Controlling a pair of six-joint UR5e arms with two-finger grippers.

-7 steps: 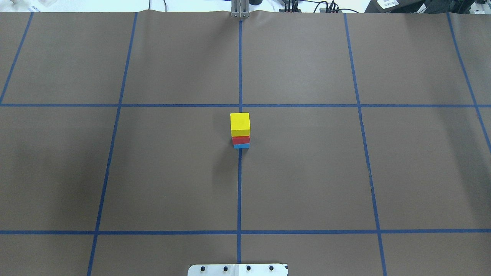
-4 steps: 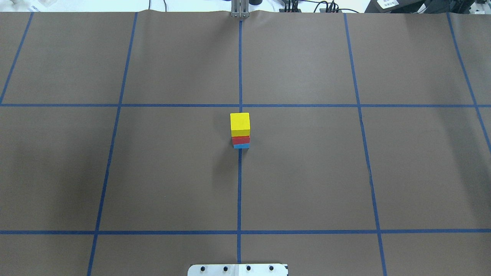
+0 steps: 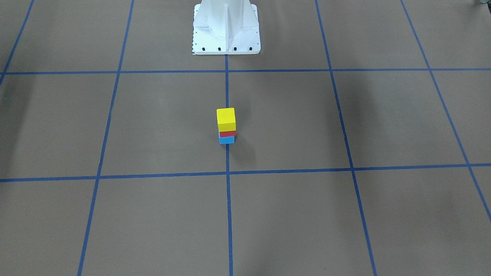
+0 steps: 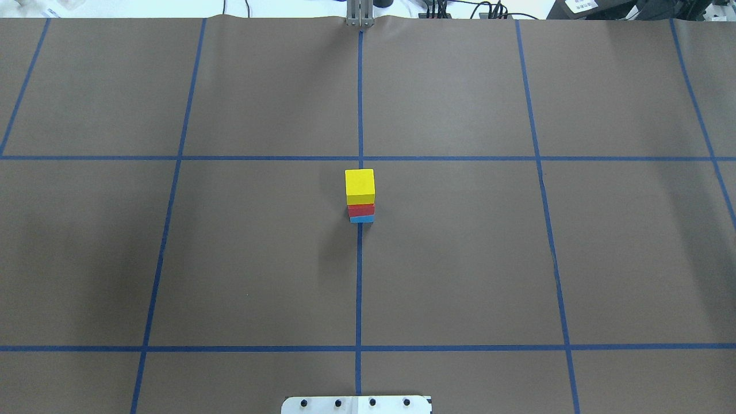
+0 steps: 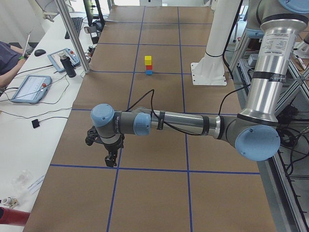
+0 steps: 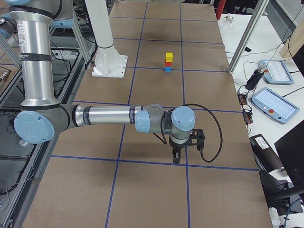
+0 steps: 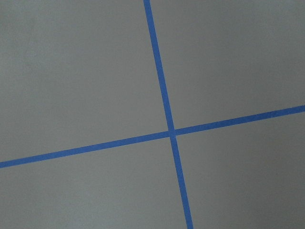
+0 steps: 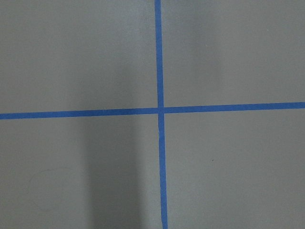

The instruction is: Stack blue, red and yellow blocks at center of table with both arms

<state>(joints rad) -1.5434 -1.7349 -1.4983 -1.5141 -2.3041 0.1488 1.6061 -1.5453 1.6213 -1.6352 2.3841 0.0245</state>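
The three blocks stand in one upright stack on the table (image 4: 460, 259), on its centre tape line. The yellow block (image 4: 360, 185) is on top, the red block (image 4: 361, 210) in the middle and the blue block (image 4: 361, 219) at the bottom. The front-facing view shows the same order: yellow block (image 3: 226, 119), red block (image 3: 228, 133), blue block (image 3: 226, 140). Both arms are far from the stack. The left gripper (image 5: 110, 159) hangs over a tape crossing near the table's left end, and the right gripper (image 6: 176, 156) likewise near the right end. I cannot tell whether either is open or shut. Both wrist views show only bare table and tape.
The white pedestal base (image 3: 226, 27) stands at the robot's side of the table. Side benches carry tablets (image 5: 29, 87) and pendants (image 6: 275, 104). A person's arm (image 5: 9, 55) shows at a bench edge. Cables and a metal post (image 4: 360, 14) line the far edge.
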